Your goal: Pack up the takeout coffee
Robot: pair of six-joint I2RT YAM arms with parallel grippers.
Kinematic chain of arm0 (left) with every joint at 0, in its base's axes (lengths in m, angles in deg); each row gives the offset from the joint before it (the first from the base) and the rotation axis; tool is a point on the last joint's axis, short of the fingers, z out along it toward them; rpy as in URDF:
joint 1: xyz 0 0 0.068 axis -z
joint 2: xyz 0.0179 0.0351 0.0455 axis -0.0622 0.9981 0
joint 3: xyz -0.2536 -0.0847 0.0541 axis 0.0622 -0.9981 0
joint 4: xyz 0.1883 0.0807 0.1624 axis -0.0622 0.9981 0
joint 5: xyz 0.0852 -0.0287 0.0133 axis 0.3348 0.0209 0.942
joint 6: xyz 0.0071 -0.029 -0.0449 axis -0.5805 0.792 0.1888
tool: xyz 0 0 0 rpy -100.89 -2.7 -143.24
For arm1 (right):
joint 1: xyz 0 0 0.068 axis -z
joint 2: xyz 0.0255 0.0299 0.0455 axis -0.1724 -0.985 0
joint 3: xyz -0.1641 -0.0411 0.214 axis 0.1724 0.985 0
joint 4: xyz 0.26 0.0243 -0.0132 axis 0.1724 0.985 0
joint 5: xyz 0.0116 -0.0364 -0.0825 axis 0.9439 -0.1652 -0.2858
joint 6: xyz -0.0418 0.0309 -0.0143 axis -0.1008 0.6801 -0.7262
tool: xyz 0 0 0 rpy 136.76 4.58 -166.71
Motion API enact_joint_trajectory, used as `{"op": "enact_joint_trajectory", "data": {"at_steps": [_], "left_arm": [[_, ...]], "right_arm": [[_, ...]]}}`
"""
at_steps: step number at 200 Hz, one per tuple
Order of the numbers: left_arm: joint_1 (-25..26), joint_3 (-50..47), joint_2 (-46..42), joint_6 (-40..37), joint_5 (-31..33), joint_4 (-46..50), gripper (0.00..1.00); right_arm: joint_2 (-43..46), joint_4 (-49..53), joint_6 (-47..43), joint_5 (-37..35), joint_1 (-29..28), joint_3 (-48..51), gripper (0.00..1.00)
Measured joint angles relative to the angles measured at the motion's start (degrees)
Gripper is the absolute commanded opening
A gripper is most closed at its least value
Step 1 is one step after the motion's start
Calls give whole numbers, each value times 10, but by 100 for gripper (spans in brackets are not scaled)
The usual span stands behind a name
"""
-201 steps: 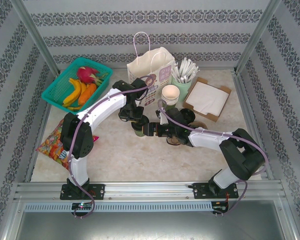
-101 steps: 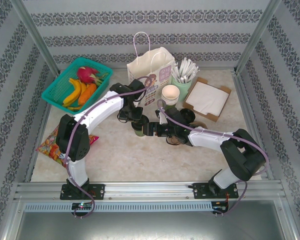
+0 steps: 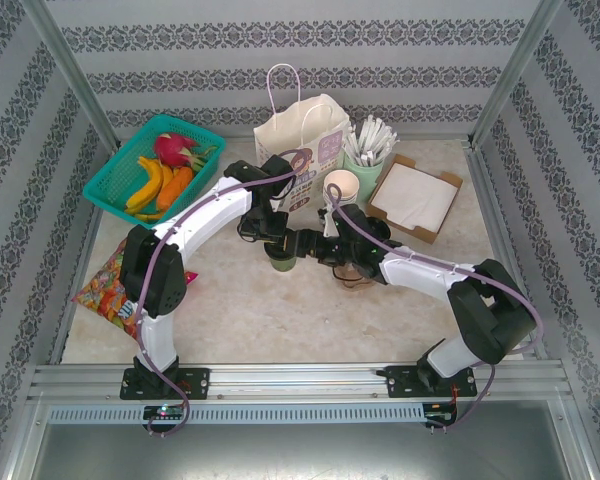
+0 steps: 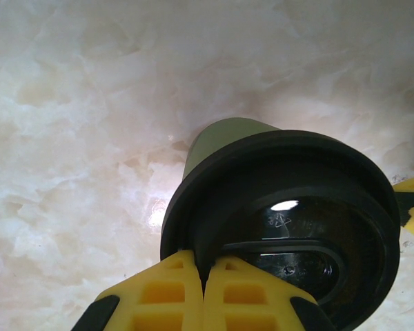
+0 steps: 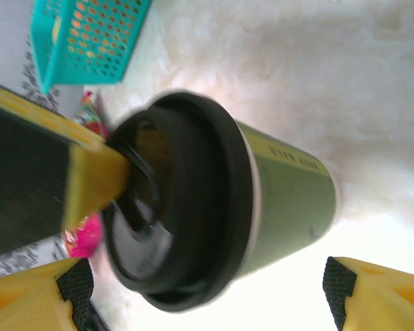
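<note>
Takeout coffee [image 3: 280,262] sits mid-frame in the top view, on the table [image 3: 250,320], below the paper bag [image 3: 302,140]. It looks upright there, but I cannot confirm that the base is seated. Left gripper [image 4: 203,289] is fully closed, its tips set against the near rim of the black lid; I cannot tell whether it has nipped the lip. Right gripper [image 5: 203,286] is spread wide and holds nothing, with one finger in each lower corner of its wrist view and the cup just ahead of the gap. In that view the cup's long axis runs from the lid at lower left to the base at right, across the gap. Judgement: the wrist needs rolling before closing. The left arm is nearer, in contact. Count: one lidded cup, one bag, one stack of lidless cups [image 3: 341,188], one teal basket [image 3: 122,157].
</note>
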Motion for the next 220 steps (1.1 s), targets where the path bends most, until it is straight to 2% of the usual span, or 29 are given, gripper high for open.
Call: {"op": "enact_joint_trajectory", "data": {"at_steps": [48, 84, 131, 167, 195, 220], "left_arm": [[0, 5, 3, -5, -8, 5, 5], [0, 10, 7, -8, -13, 9, 7], [0, 14, 9, -8, -19, 11, 8], [0, 15, 11, -8, -27, 13, 8], [0, 15, 11, -8, -30, 13, 13], [0, 15, 11, -8, -30, 12, 15]], "right_arm": [[-23, -5, 55, -23, 0, -27, 74], [-40, 3, 67, -33, 0, -29, 69], [-50, 23, 68, -36, 0, -43, 67], [-63, 31, 67, -27, 0, -58, 70], [-65, 42, 63, -24, 0, -64, 64], [-65, 59, 51, -26, 0, -72, 63]]}}
